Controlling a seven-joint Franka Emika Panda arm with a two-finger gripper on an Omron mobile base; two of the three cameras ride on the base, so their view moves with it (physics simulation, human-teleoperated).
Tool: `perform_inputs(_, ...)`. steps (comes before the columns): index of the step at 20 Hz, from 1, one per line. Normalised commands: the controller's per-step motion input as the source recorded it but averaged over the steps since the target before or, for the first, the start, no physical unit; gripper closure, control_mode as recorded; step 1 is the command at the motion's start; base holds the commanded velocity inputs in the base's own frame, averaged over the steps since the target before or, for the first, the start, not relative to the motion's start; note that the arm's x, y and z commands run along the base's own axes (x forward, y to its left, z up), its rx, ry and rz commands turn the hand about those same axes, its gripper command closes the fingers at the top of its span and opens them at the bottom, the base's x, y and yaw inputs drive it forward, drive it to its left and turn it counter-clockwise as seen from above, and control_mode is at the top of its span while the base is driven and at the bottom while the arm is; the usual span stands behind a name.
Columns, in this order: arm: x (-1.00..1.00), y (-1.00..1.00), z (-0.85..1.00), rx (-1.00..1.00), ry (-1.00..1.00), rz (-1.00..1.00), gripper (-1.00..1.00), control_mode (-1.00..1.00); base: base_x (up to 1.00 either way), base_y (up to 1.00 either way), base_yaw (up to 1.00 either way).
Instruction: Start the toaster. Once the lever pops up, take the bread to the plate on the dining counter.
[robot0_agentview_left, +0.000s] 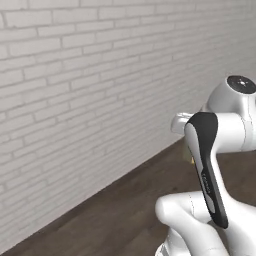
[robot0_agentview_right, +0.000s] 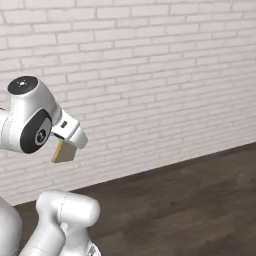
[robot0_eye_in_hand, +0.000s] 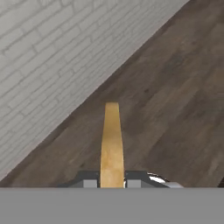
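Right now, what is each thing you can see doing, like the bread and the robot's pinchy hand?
bread: out of the toaster, held up in the air, edge-on in the hand view, over the floor.
gripper: shut on the bread, one finger on each side.
floor: dark wood, bare.
brick wall: white, plain.

You have the bread (robot0_eye_in_hand: 111, 144) edge-on in the hand view, a thin tan slice clamped between the fingertips; from the right base view it hangs as a tan square (robot0_agentview_right: 64, 151) above the floor.
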Motion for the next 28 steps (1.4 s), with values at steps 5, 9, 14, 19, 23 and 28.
perform_inputs(5,0.00,0.00,0.00,0.00,0.00,0.00,1.00,1.00,0.43,-0.04,-0.71)
perform_inputs(9,0.00,0.00,0.00,0.00,0.00,0.00,1.00,1.00,0.51,-0.01,-0.69)
perform_inputs(14,0.00,0.00,0.00,0.00,0.00,0.00,1.00,1.00,0.64,0.00,-0.66)
perform_inputs(19,0.00,0.00,0.00,0.00,0.00,0.00,1.00,1.00,0.87,0.06,-0.59)
perform_inputs(23,0.00,0.00,0.00,0.00,0.00,0.00,1.00,1.00,1.00,0.19,-0.55)
perform_inputs(28,0.00,0.00,0.00,0.00,0.00,0.00,1.00,1.00,0.83,0.12,-0.60)
